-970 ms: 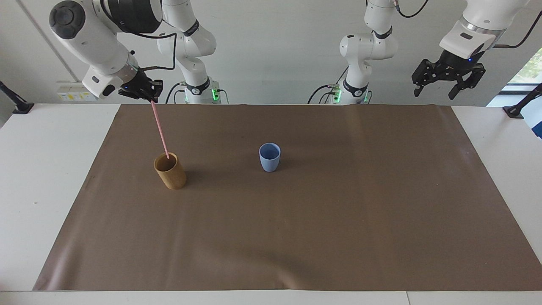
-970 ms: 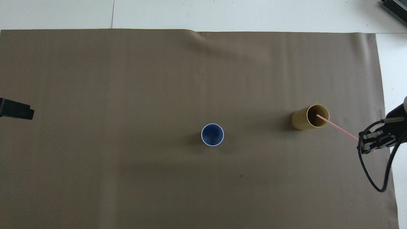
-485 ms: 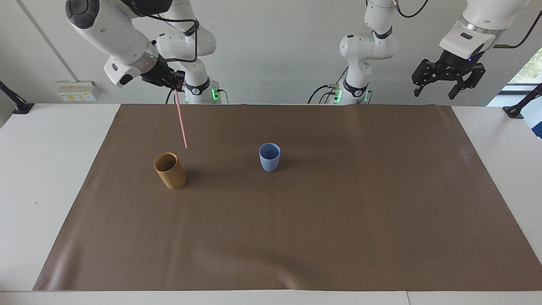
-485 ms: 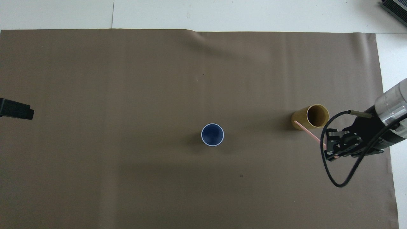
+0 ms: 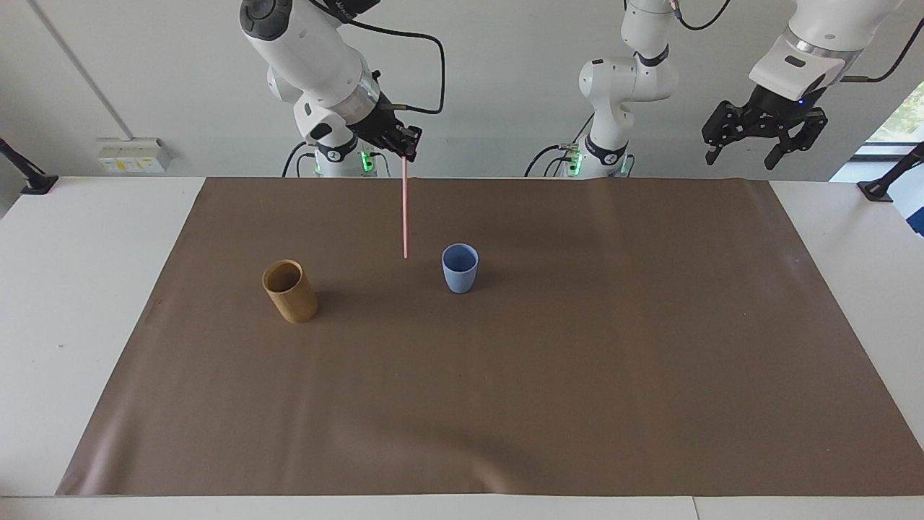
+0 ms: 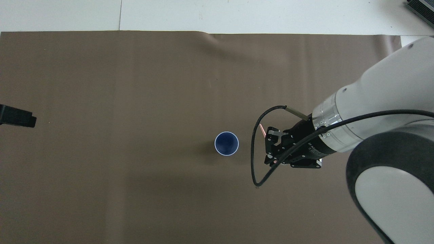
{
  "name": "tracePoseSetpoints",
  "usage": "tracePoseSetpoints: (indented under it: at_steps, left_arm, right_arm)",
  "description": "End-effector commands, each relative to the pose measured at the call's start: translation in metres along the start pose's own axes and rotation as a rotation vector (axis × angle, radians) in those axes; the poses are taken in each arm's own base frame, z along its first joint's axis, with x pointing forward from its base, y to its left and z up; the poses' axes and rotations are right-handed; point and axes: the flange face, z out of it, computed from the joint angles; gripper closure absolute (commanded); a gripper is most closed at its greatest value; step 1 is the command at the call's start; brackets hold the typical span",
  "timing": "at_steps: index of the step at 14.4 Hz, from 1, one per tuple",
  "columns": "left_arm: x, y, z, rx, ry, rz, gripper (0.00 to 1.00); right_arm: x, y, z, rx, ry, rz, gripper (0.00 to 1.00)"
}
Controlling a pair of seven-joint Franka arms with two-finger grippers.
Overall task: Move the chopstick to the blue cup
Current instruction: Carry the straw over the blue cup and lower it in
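In the facing view the chopstick (image 5: 405,209) hangs almost plumb, lower tip down over the brown mat (image 5: 577,375) between the tan cup (image 5: 289,291) and the blue cup (image 5: 460,268), nearer the blue one. The right gripper (image 5: 406,153), clamped on its top end, points down from a bent arm. The left gripper (image 5: 765,137) waits raised, fingers spread, over the mat's side edge. In the overhead view only a short pink bit of the chopstick (image 6: 262,129) shows beside the right gripper (image 6: 271,149), beside the blue cup (image 6: 226,143).

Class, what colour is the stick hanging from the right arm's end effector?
Pale pink: the chopstick shows best in the facing view, hanging from the right end effector.
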Motion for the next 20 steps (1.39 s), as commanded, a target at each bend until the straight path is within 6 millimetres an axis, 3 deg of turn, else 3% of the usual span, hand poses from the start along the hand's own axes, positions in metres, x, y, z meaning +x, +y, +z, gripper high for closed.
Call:
tracePoseSetpoints:
  at_steps: [1, 7, 10, 11, 16, 18, 19, 20]
  left_arm:
    - [-0.003, -0.003, -0.003, 0.017, -0.012, -0.003, 0.0]
    - [-0.004, -0.003, -0.004, 0.017, -0.01, -0.003, 0.0]
    - [-0.004, -0.003, -0.004, 0.017, -0.01, -0.003, 0.0]
    - [-0.003, -0.003, -0.003, 0.017, -0.012, -0.003, 0.0]
    - [-0.003, -0.003, -0.003, 0.017, -0.012, -0.003, 0.0]
    - [-0.003, -0.003, -0.003, 0.017, -0.013, -0.003, 0.0]
    - [-0.003, -0.003, -0.003, 0.017, -0.013, -0.003, 0.0]
    - [-0.004, -0.003, -0.004, 0.017, -0.01, -0.003, 0.0]
  right_arm:
    - [0.005, -0.015, 0.016, 0.078, -0.031, 0.083, 1.0]
    - [0.022, -0.04, 0.071, 0.081, -0.14, 0.178, 1.0]
    - [0.016, -0.049, 0.111, 0.088, -0.119, 0.18, 1.0]
    - [0.009, -0.052, 0.116, 0.077, -0.123, 0.168, 1.0]
    - [0.009, -0.034, 0.127, 0.039, -0.144, 0.178, 1.0]
    - [0.02, -0.028, 0.139, 0.027, -0.154, 0.192, 1.0]
    - [0.021, -0.028, 0.148, 0.029, -0.146, 0.191, 0.92]
    - [0.021, -0.026, 0.15, 0.031, -0.142, 0.181, 0.31]
